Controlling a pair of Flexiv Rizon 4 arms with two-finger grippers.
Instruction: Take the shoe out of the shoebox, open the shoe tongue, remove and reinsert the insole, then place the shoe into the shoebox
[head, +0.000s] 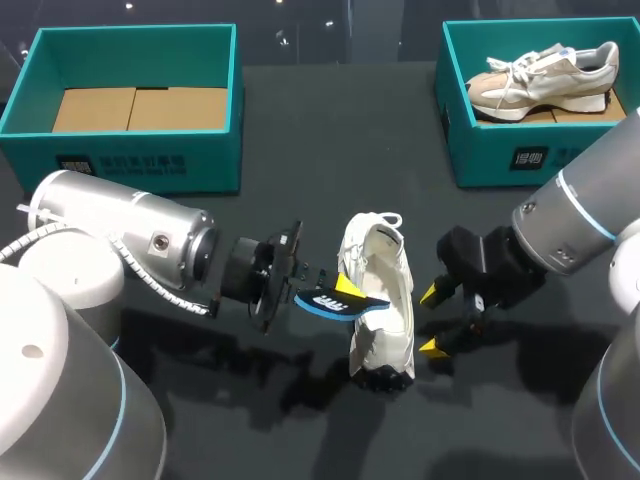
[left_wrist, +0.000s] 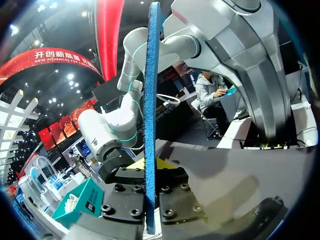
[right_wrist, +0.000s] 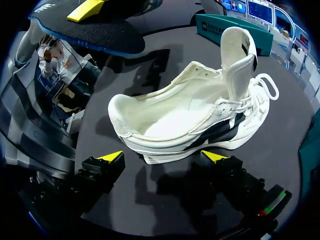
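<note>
Left gripper (head: 340, 295): two yellow-tipped fingers pinching the insole (head: 335, 303) flat between them, held in the air just beside the white shoe (head: 380, 300); in the left wrist view the insole shows edge-on as a thin blue strip rising straight out of the black finger blocks. Right gripper (head: 431, 320): fingers spread wide, low on the other side of the shoe, one tip toward the heel and one toward mid-sole, neither seen to touch it. Table (head: 330, 150): dark, matte, with a broad bare stretch between the two boxes. Left shoebox (head: 215, 150): teal, rectangular, open-topped, far left corner, brown cardboard (head: 140, 108) on its floor, small pale print on the near wall. Right shoebox (head: 480, 160): same make, far right corner, pale print on the near wall, holding a beige shoe (head: 545, 80) with white laces. White shoe: on its sole at mid-table, well apart from both boxes, heel nearest the robot; smooth white upper, dark side stripe, pale lining, dark outsole. Tongue (right_wrist: 240, 60): raised upright, mouth open wide. Laces (right_wrist: 267, 87): white, loose, looped at the toe end. Insole: dark textured face, bright blue rim, a small white printed mark too small to read.
</note>
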